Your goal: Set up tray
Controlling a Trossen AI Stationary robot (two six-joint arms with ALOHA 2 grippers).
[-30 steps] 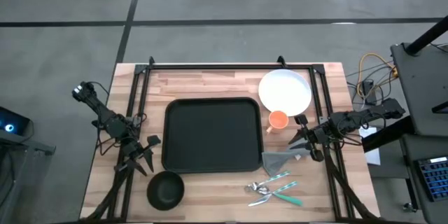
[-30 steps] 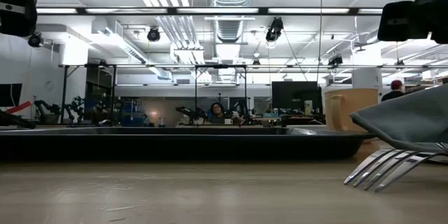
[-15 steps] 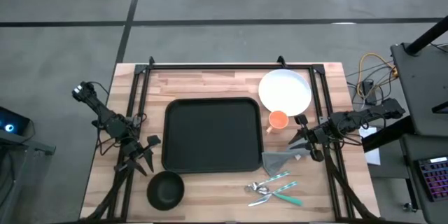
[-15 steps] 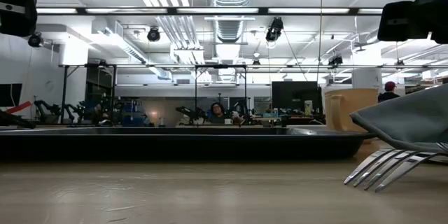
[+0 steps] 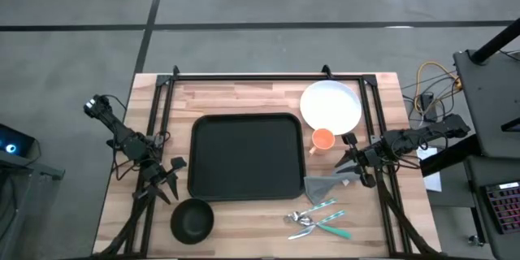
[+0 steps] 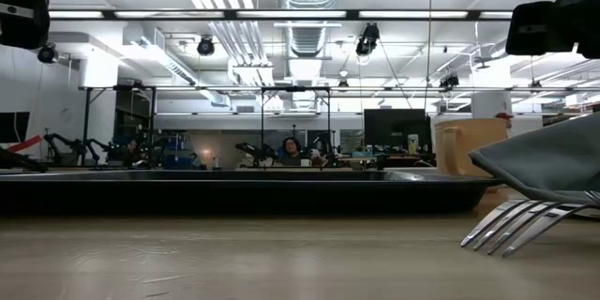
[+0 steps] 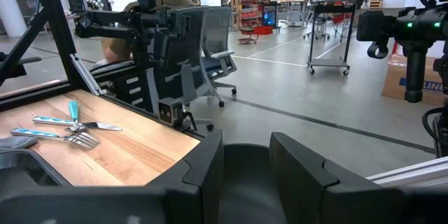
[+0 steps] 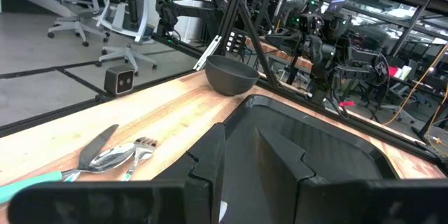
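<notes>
Nothing has yet been placed on the tray [image 5: 245,156], seen bare at the table's centre; both the left gripper [image 5: 168,177] and right gripper [image 5: 349,159] are held empty, fingers slightly parted.

The black tray [image 5: 244,156] lies bare at the table's middle, open to reach from above. Crowding its edges: white plate [image 5: 331,104] at two o'clock, orange cup [image 5: 322,139] at three, grey napkin [image 5: 327,185] and cutlery [image 5: 317,219] at four to five, black bowl [image 5: 192,219] at seven
</notes>
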